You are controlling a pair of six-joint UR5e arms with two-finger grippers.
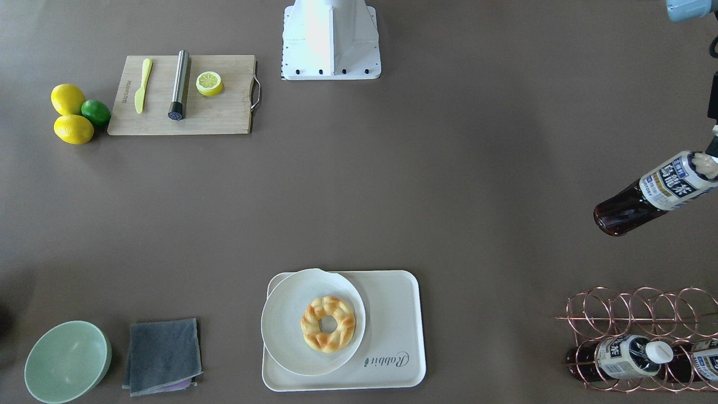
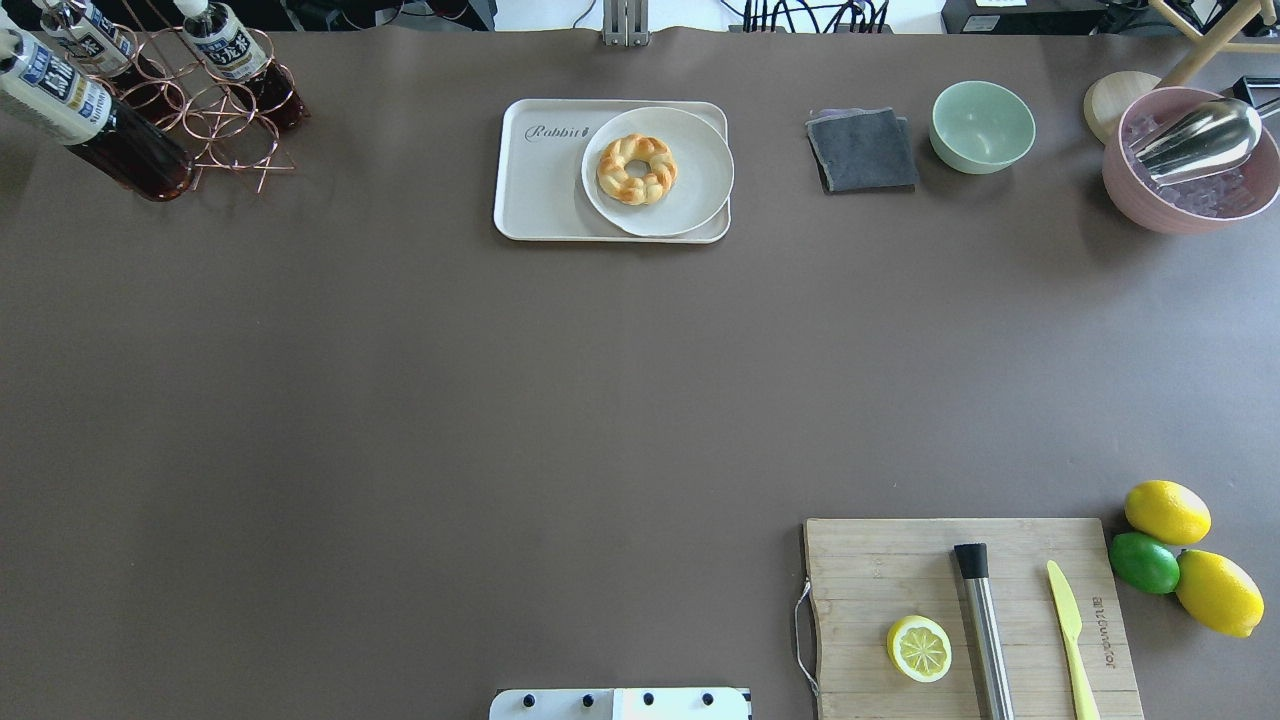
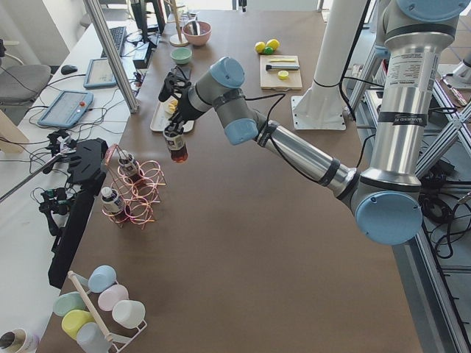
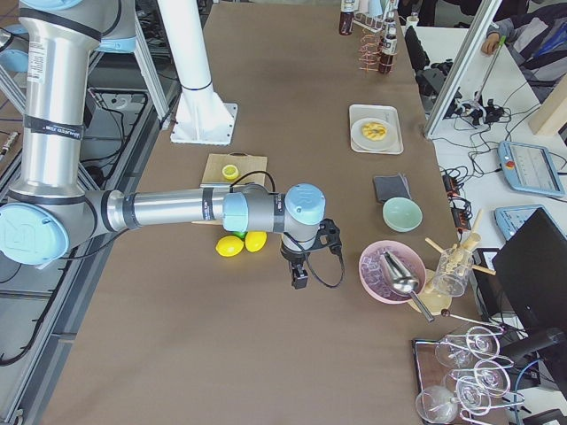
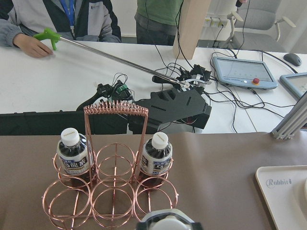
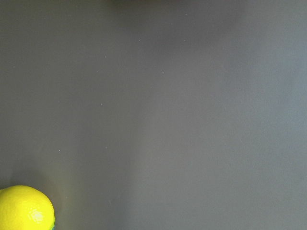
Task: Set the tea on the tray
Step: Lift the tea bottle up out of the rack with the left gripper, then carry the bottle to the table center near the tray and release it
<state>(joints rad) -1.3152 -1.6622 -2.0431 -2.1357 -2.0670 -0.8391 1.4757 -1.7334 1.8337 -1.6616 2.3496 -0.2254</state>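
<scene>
Beside the wire rack [image 1: 634, 314], left tool [image 3: 174, 125] grips the tea [image 1: 653, 193] aloft; right tool [image 4: 299, 282]: empty, cannot tell whether open or closed.

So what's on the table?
held tea bottle: 1, brown, aloft by rack
other tea bottles: 2, brown, in rack
rack: 1, copper, far corner
tray: 1, cream, far edge
plate: 1, white, on tray
doughnut: 1, golden, on plate
cloth: 1, grey, beside green bowl
green bowl: 1, green, far edge
pink bowl: 1, pink, far corner
scoop: 1, silver, in pink bowl
board: 1, wooden, near edge
knife: 1, yellow, on board
rod: 1, silver, on board
lemon half: 1, yellow, on board
lemons: 2, yellow, beside board
lime: 1, green, beside lemons
left gripper: 1, black, gripping that bottle
right gripper: 1, black, above table
</scene>
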